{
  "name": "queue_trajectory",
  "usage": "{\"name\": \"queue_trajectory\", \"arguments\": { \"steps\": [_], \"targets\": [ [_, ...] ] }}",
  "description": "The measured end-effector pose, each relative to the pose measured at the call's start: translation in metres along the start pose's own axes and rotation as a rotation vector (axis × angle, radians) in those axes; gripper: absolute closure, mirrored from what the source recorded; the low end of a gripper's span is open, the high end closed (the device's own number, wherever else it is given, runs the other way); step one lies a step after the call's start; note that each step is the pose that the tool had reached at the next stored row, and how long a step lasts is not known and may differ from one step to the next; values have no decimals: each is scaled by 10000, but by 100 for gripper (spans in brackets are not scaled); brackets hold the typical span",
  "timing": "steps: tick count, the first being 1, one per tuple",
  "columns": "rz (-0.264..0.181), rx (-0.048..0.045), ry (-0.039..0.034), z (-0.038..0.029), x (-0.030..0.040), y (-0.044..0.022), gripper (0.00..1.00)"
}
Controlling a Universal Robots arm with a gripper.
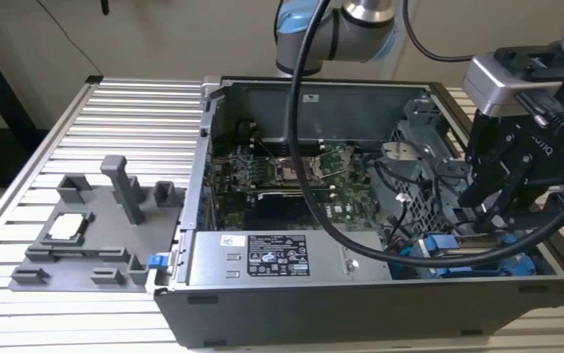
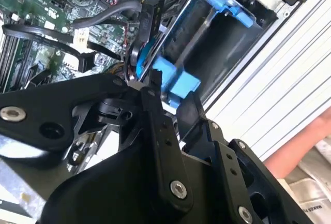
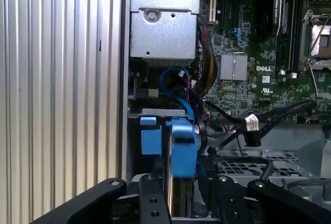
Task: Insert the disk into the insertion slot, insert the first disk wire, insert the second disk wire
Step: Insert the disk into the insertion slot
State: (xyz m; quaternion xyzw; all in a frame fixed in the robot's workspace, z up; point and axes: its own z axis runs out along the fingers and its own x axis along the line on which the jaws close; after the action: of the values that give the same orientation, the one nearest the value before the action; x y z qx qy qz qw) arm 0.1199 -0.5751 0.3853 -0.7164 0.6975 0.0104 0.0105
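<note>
Releasing the disk (image 3: 183, 149), the black, bolted metal gripper (image 3: 182, 182) opens its two flat fingers away from the drive's broad faces in the first wrist view. The disk is a thin silver-grey metal slab framed by a glossy bright blue plastic carrier with blocky end tabs.

In the second wrist view the disk (image 2: 176, 81) sits beyond the tips of the gripper (image 2: 170, 97), in the insertion slot (image 2: 217, 38). The slot is a boxy grey sheet-metal cage lined with blue plastic rails, and its interior looks dark.

In the exterior view the gripper (image 1: 487, 213) hangs at about four o'clock inside the open dark grey steel computer case (image 1: 360, 309). Near the case's centre lies a flat green circuit board (image 1: 292, 184), and a thick, smooth black cable (image 1: 307, 147) arcs across it. A boxy grey metal power supply with a white label (image 1: 276, 257) sits at six o'clock.

The case stands on a ribbed silver aluminium table (image 1: 134, 118). At nine o'clock on the table rests a matte grey plastic fixture with upright posts (image 1: 115, 213).
</note>
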Motion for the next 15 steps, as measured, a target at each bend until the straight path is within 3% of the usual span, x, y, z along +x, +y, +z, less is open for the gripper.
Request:
{"name": "queue_trajectory", "arguments": {
  "steps": [2,6,7,8,15],
  "targets": [
    [1,-1,-3,-12,-2,0,60],
    [1,-3,0,-183,-9,1,60],
    [0,13,0,-196,-12,4,60],
    [-4,113,-17,-194,-13,11,60],
    [-50,1384,-158,-195,-17,52,60]
  ]
}}
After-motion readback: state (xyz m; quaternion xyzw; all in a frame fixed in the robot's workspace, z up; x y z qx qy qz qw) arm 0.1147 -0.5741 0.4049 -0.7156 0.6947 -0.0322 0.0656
